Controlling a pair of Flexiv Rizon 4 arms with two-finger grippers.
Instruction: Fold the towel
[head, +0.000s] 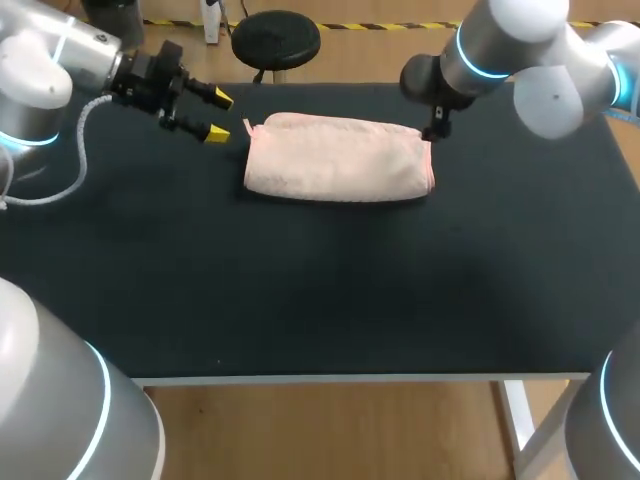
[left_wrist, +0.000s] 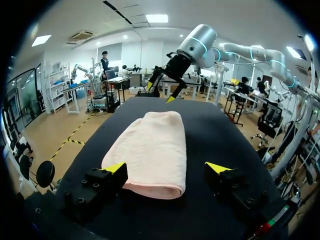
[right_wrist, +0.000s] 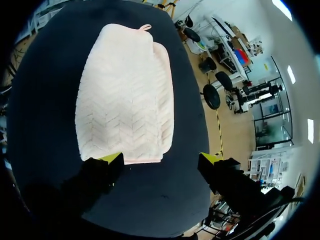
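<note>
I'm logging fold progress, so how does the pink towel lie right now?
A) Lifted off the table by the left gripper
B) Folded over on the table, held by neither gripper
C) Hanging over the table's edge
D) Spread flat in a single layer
B: the towel lies doubled over on the table, while the left gripper and the right gripper sit at its ends with fingers open, gripping nothing.

The desk (head: 300, 300) has a flat black top with a pale front edge. One item lies directly on it: a folded pale pink towel (head: 338, 160), lying flat between the two sets of jaws. One end sits just ahead of the parted left jaws, with a small loop (head: 248, 125) at that corner. The opposite end sits just ahead of the parted right jaws.
</note>
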